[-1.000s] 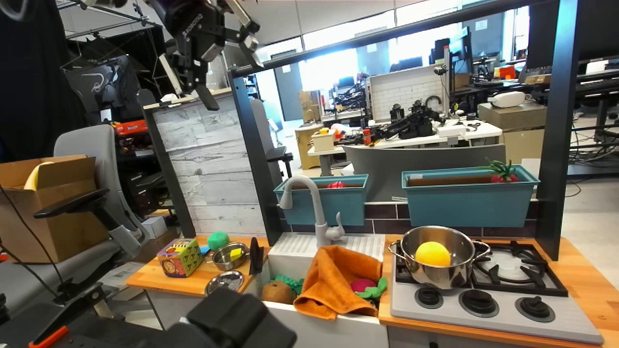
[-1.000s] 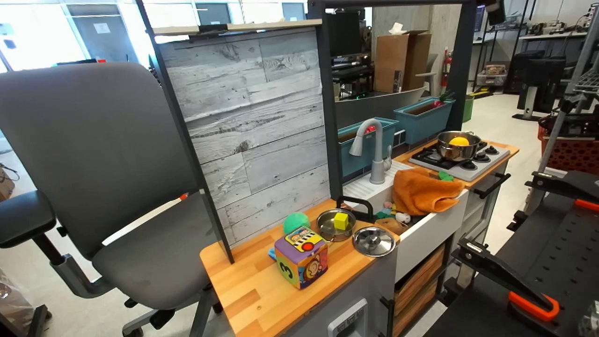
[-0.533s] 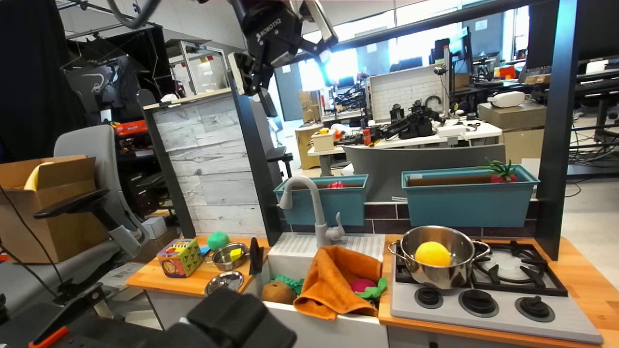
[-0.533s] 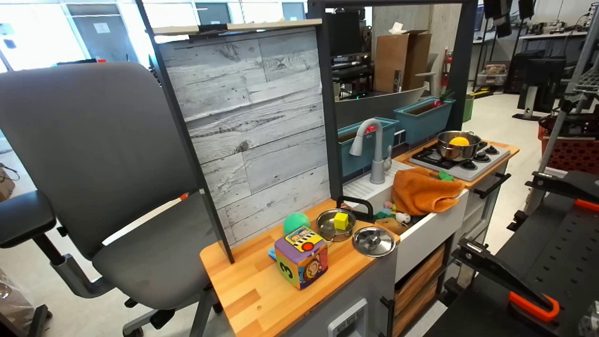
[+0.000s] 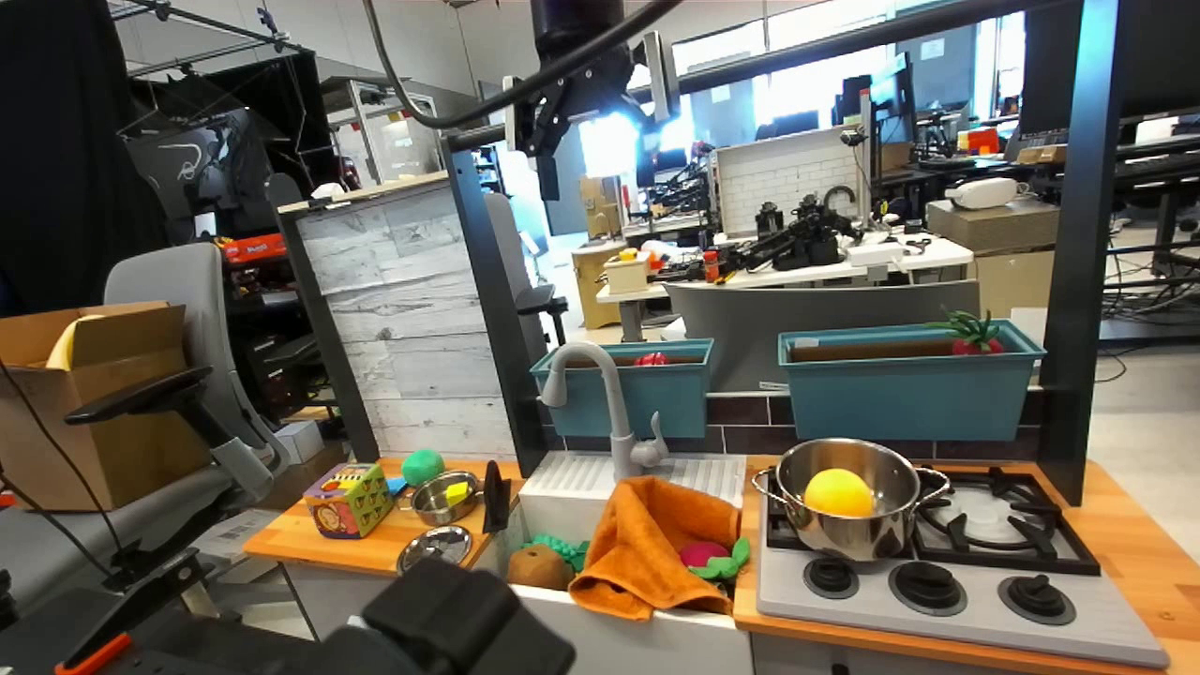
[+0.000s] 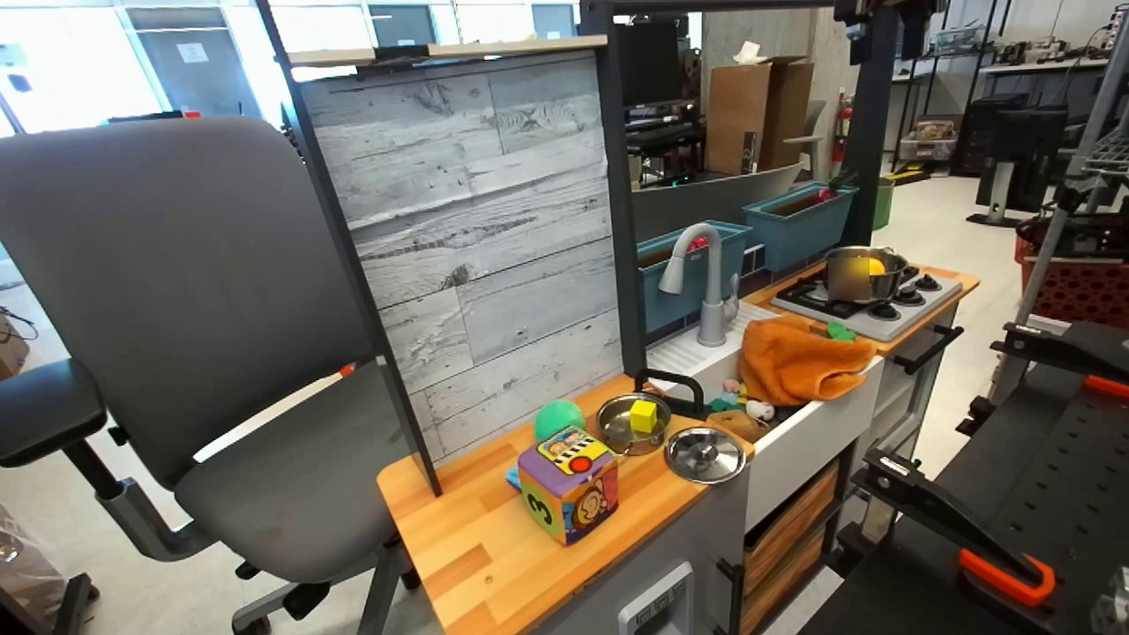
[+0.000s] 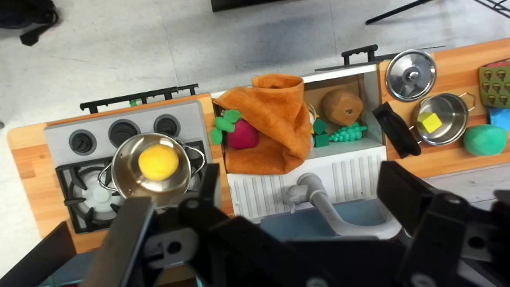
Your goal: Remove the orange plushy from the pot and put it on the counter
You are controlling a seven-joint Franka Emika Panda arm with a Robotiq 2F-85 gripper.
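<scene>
The yellow plushy (image 5: 839,493) lies inside the pot (image 5: 855,542).

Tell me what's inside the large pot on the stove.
The large pot holds a round yellow object; the wrist view shows the pot's shiny interior beside it. What lies directly under the object is covered and cannot be seen.

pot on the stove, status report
Gripper open, empty, high up. Yellow ball in pot, not yet lifted. Pot uncovered, though it may crowd the grasp.
</scene>
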